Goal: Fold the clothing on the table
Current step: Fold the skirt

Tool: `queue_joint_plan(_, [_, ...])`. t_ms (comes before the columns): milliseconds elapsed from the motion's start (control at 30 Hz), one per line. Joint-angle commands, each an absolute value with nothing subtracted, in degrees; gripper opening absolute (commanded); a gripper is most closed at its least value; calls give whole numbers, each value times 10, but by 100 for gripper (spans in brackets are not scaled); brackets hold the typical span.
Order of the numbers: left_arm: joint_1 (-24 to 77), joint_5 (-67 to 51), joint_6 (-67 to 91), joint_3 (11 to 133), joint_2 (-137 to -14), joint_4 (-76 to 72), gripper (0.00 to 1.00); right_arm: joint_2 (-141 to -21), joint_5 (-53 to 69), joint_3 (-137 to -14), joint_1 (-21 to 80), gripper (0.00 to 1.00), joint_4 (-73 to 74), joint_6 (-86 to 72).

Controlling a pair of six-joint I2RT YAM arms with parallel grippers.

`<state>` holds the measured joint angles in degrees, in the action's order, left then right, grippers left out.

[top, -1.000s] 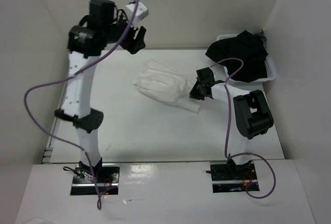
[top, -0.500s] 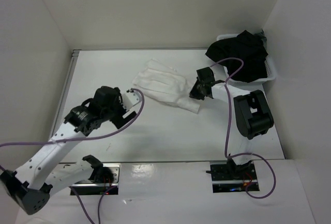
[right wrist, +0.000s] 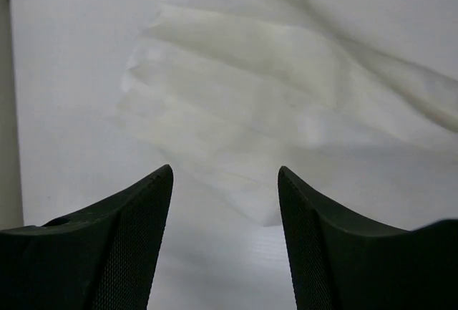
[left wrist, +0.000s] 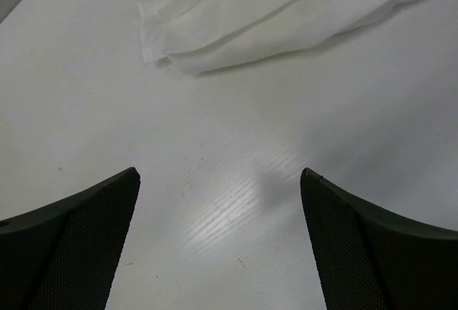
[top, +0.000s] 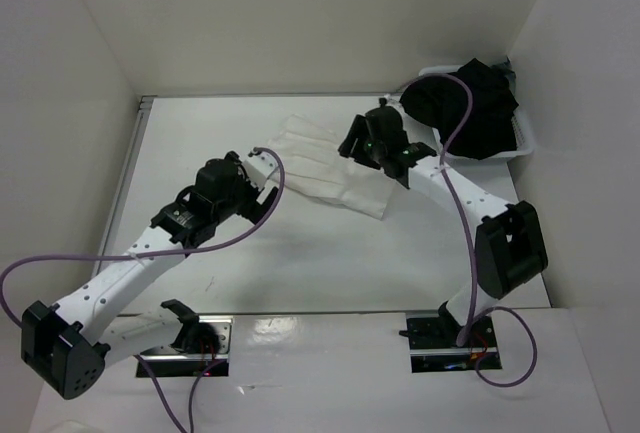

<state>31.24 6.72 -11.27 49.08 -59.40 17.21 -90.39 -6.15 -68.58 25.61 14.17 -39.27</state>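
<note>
The clothing (top: pixel 325 165) is a thin white garment lying folded and wrinkled on the table (top: pixel 300 253), toward the back middle. My left gripper (top: pixel 248 165) hovers just off its left edge, open, with only bare table between the fingers. The left wrist view shows the clothing (left wrist: pixel 272 9) ahead of the left gripper (left wrist: pixel 220 174). My right gripper (top: pixel 352 143) is open above the clothing's right part and holds nothing. In the right wrist view the clothing (right wrist: pixel 272 88) spreads below and beyond the right gripper (right wrist: pixel 225 168).
A black garment (top: pixel 470 103) is heaped in a small white bin (top: pixel 522 146) at the back right, close behind the right arm. White walls enclose the table on three sides. A metal rail (top: pixel 125 178) runs along the left edge.
The left arm came down from a raised pose to the clothing's left edge, jaws opening wide. The right gripper opened, left the clothing's right corner and moved back over it.
</note>
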Motion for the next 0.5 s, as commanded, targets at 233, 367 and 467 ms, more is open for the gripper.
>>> queue_joint_plan(233, [261, 109, -74, 501, -563, 128, 99, -1172, -102, -921, 370, 50, 181, -383])
queue_joint_plan(367, [250, 109, -79, 506, -556, 143, 99, -1277, -122, -1042, 370, 48, 252, -372])
queue_joint_plan(467, [245, 109, -79, 506, -551, 149, 99, -1309, -92, -1061, 370, 45, 267, -353])
